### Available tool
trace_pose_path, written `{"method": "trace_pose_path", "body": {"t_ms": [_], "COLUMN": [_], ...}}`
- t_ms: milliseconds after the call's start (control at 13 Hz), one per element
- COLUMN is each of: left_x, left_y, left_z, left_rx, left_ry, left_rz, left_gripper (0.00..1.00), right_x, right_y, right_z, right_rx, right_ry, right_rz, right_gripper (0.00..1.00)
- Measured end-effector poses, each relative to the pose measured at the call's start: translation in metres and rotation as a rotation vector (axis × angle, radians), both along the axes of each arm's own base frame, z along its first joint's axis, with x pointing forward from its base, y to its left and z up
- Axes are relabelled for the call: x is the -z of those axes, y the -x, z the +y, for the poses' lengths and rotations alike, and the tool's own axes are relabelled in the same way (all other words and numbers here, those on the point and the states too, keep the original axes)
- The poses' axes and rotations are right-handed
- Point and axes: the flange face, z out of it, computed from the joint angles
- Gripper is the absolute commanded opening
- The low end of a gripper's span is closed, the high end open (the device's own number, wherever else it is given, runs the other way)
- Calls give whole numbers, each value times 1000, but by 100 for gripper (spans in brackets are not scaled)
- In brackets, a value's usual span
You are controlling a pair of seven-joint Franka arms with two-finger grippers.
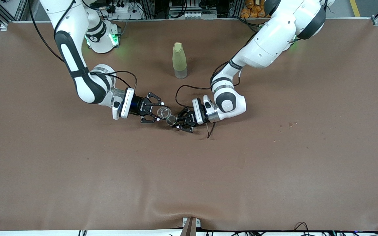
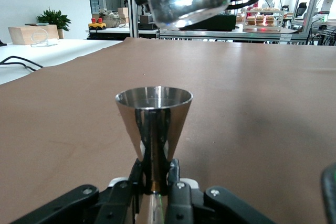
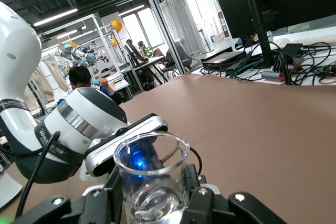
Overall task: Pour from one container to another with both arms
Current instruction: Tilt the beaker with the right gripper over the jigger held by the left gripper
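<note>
Right end effector [image 1: 158, 113] grips tiny clear glass cup [image 1: 164, 112], tilted above silvery metal jigger [image 1: 171, 120] clamped by left end effector [image 1: 178, 122]; jigger's lower half hidden between fingers [image 2: 178, 195].

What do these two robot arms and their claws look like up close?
Both arms are glossy white, rounded segments joined by black bands and silver rings. A loose black cable loops to each wrist. The left gripper and right gripper are black, skeletal linkages with two jaws. Green lights glow near the bases.

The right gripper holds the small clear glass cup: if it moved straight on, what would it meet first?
Probably the left gripper holding the silvery metal jigger; the right gripper's cup is beside and above the jigger's rim.
</note>
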Motion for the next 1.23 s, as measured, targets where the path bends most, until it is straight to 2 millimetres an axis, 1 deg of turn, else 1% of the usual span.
{"method": "trace_pose_path", "body": {"t_ms": [385,923,1231], "left_x": [-1,-2,-2], "left_y": [-1,-1,-2], "left_z": [-1,-1,0], "left_rx": [0,0,-4], "left_ry": [1,1,-7], "left_rz": [-3,-4,-5], "left_gripper": [0,0,0], "right_x": [-3,-1,2], "right_y": [7,9,13], "right_z": [14,14,14], "right_rx": [-4,41,55], "right_ry": [-68,-139,-160], "right_rz": [177,484,600], "right_gripper": [24,25,25]}}
